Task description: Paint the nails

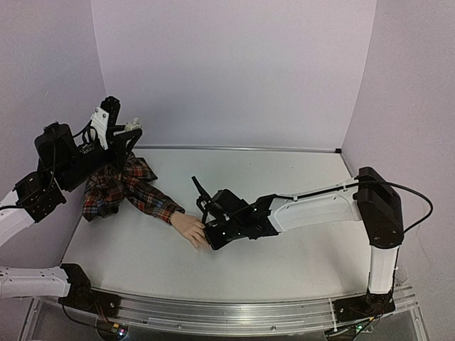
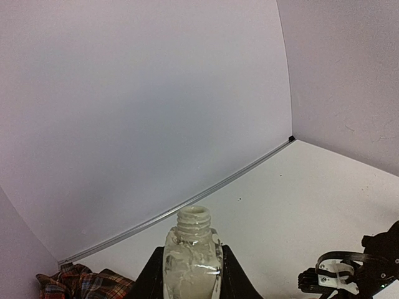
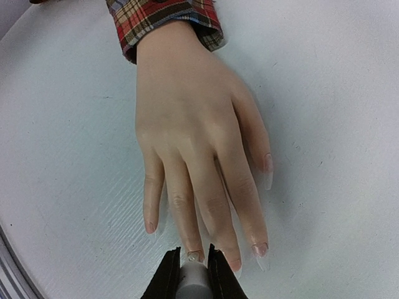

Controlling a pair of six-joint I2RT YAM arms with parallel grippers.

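The right gripper (image 3: 193,269) is closed on a pale grey cylinder (image 3: 193,281), pinched upright between its two black fingers. The cylinder's tip sits at the nail of one of the middle fingers of the mannequin hand (image 3: 187,124); whether it actually touches cannot be told. The nails (image 3: 259,250) lie directly ahead of this gripper, at the ends of fingers that point toward it; some of them end in long clear tips. The peach hand rests palm down on the white table (image 3: 324,93), and beyond it the wrist disappears into a red plaid sleeve (image 3: 168,22).

The left gripper (image 1: 126,135) is raised above the far end of the sleeve, well away from the hand. It is clamped on a small white bottle (image 2: 191,249), held upright with its threaded neck uncapped. Past the bottle the table runs to pale lilac walls (image 2: 124,93).
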